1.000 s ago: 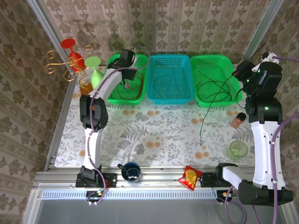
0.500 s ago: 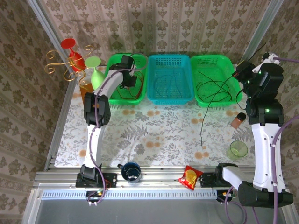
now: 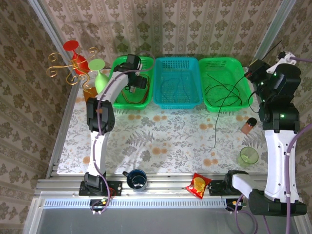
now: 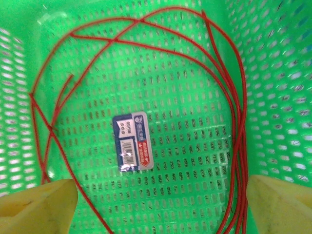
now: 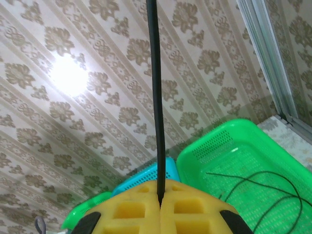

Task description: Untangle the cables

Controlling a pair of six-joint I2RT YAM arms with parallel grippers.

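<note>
Where the cables lie: the red cable [image 4: 239, 146] is coiled loosely on the floor of the left green basket [image 4: 278, 73]. The dark blue cable [image 3: 168, 90] is in the blue basket [image 3: 176, 105] in the middle. The black cable [image 5: 156, 97] loops in the right green basket [image 3: 229, 108], with a tail over the near rim onto the bench [image 3: 161, 131].
Left hand [image 4: 161, 187]: over the left green basket, fingers [image 4: 39, 204] wide apart with nothing between them and the red loops below.
Right hand [image 5: 161, 209]: raised at the far right, pads [image 5: 131, 214] pressed together on the black cable.
Handling: the cables look thin, light and limp, so they will probably sag and trail rather than hold a shape. The sheath looks smooth, so a loose pinch may slip. Loops could catch on the basket mesh or rim.
Where to hold: a single strand near a free end, clear of crossings, is likely best. Pinching a bundle would drag several turns at once.
Red cable's lie: it has no single long axis. The turns run round the basket floor and cross near the far wall. Several strands lie together along the right wall, and a short free end sits near the left wall.
Black cable's lie: a straight stretch runs directly out from the pads. The tail on the bench runs far to near, with its tip toward the near edge.
Progress: each colour seems to sit in its own basket, and only the black tail looks left outside.
</note>
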